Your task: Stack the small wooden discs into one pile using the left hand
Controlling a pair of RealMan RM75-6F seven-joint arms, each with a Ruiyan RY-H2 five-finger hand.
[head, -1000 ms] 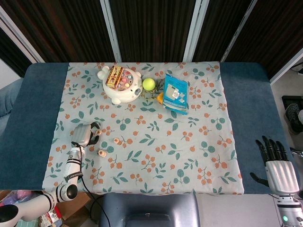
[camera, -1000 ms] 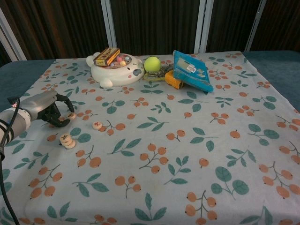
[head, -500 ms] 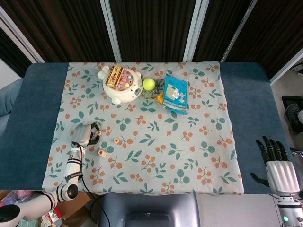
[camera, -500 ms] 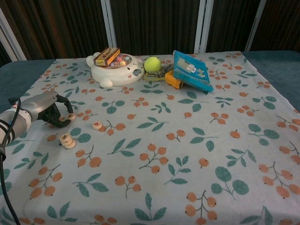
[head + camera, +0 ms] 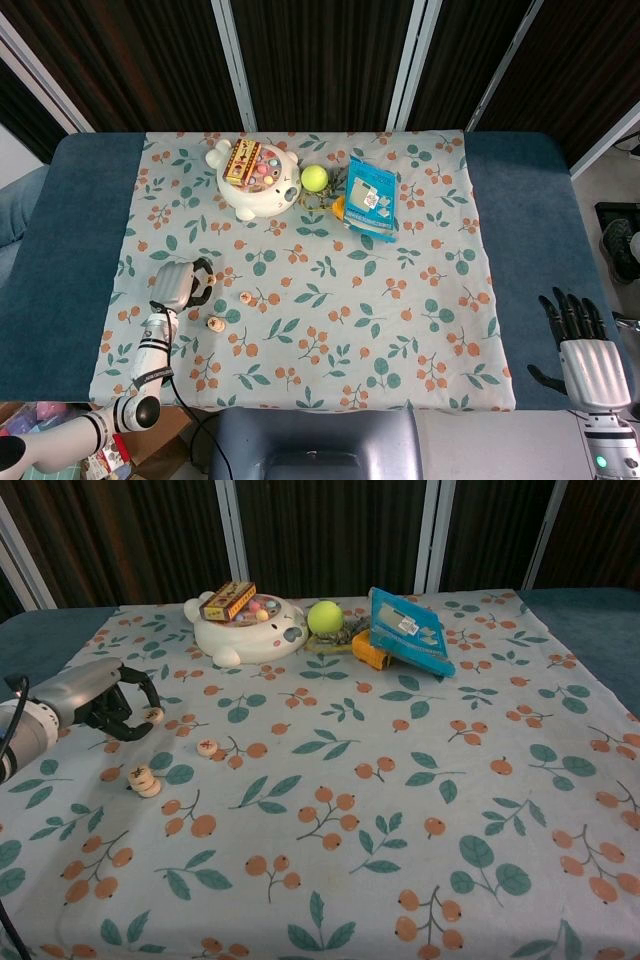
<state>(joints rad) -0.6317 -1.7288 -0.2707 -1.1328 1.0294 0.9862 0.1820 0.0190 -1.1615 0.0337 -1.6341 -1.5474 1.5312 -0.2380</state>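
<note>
My left hand point(image 5: 177, 286) point(image 5: 100, 698) hovers over the left side of the flowered cloth and pinches a small wooden disc point(image 5: 153, 716) between its fingertips, a little above the cloth. A short pile of wooden discs point(image 5: 214, 323) point(image 5: 144, 780) lies just in front of that hand. One single disc point(image 5: 245, 297) point(image 5: 207, 747) lies to the right of the hand. My right hand point(image 5: 586, 352) hovers off the cloth at the table's near right corner, fingers spread and holding nothing; only the head view shows it.
At the back stand a white bear-shaped dish point(image 5: 256, 181) point(image 5: 245, 628) with a small box and beads in it, a tennis ball point(image 5: 314, 177) point(image 5: 323, 616) and a blue packet point(image 5: 371, 196) point(image 5: 408, 630). Blue table point(image 5: 520, 230) borders the cloth.
The left hand has closed on the disc that lay on the cloth beside it and lifted it slightly. The right hand has not moved.
</note>
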